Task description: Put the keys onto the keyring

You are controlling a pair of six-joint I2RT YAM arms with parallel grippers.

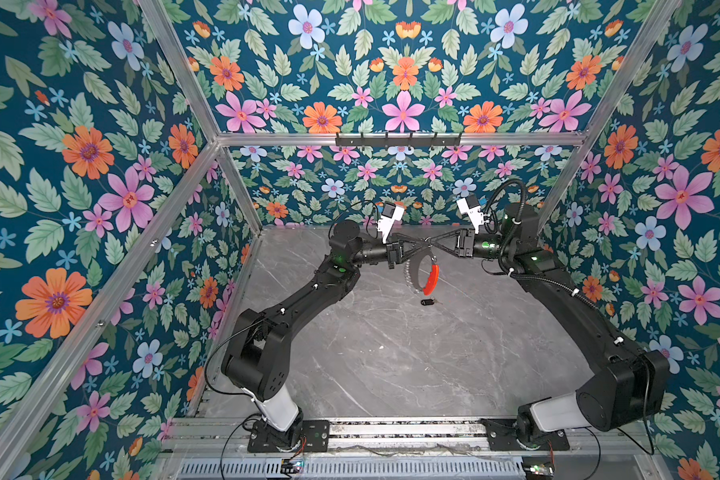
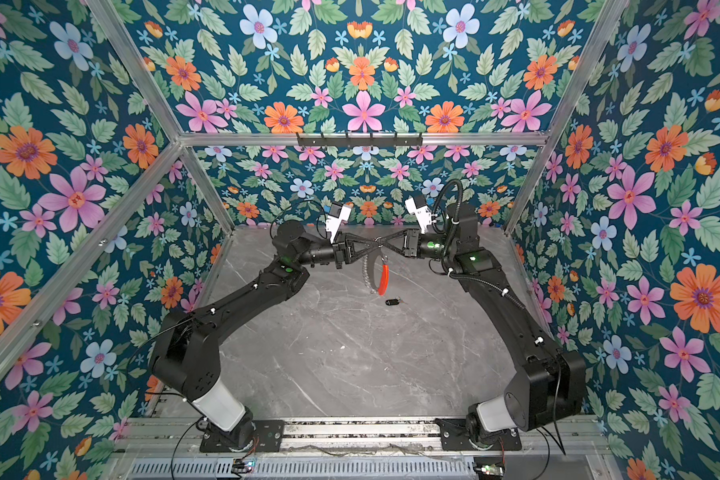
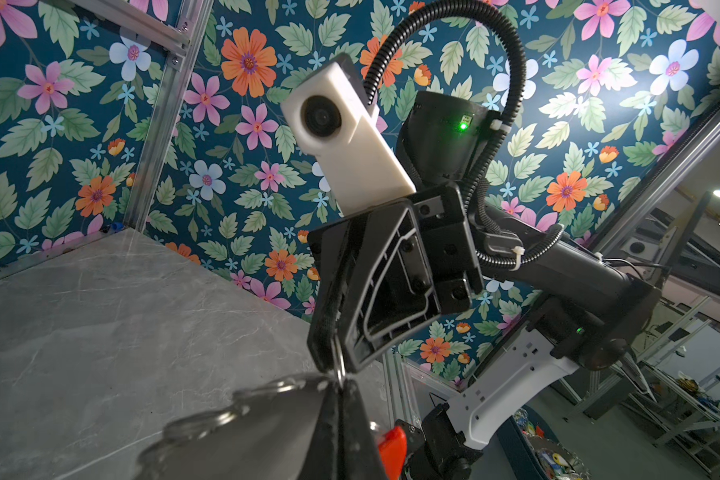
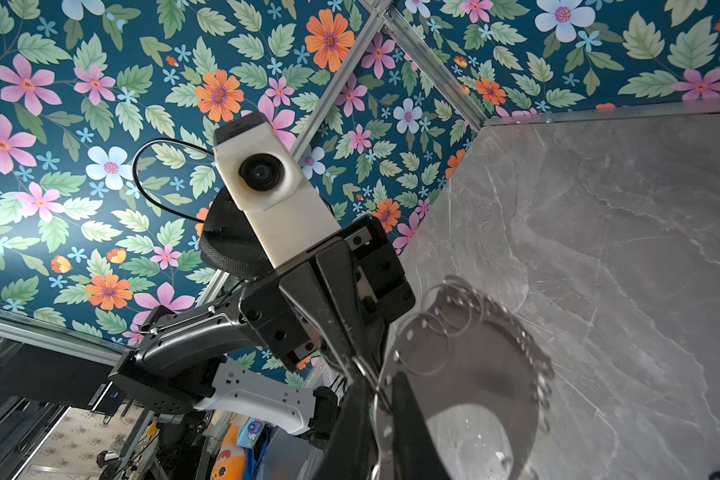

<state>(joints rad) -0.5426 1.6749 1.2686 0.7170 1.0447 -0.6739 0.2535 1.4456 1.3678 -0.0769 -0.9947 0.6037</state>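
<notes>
Above the middle of the worktop [image 1: 391, 357], in both top views, the left claw [image 1: 424, 243] and right claw [image 1: 435, 240] meet tip to tip, each pinched shut on the top of the keyring [image 1: 409, 274]. The ring hangs beneath them clear of the surface, its red segment [image 1: 433, 279] on the right arm's side. The key [image 1: 427, 302] lies flat on the worktop just past the ring's lowest point, toward the arm bases, apart from ring and claws alike. Its long axis runs across the view, black body toward the left arm and metal link toward the right. It sits about midway between the arms, so neither is plainly nearer. From the left wrist, the left claw [image 3: 341, 388] is closed with the wire between its tips, and the right claw [image 3: 334, 363] nips a small ring opposite. The keyring [image 3: 208, 419] is a blur below, and the key is out of view. From the right wrist, the right claw [image 4: 376, 390] meets the left claw [image 4: 360, 365] at the keyring [image 4: 528, 357], and I cannot make out the key for certain. My judgement is that one claw must let go and drop down toward the bases. The link end faces the right claw, which favours it.
</notes>
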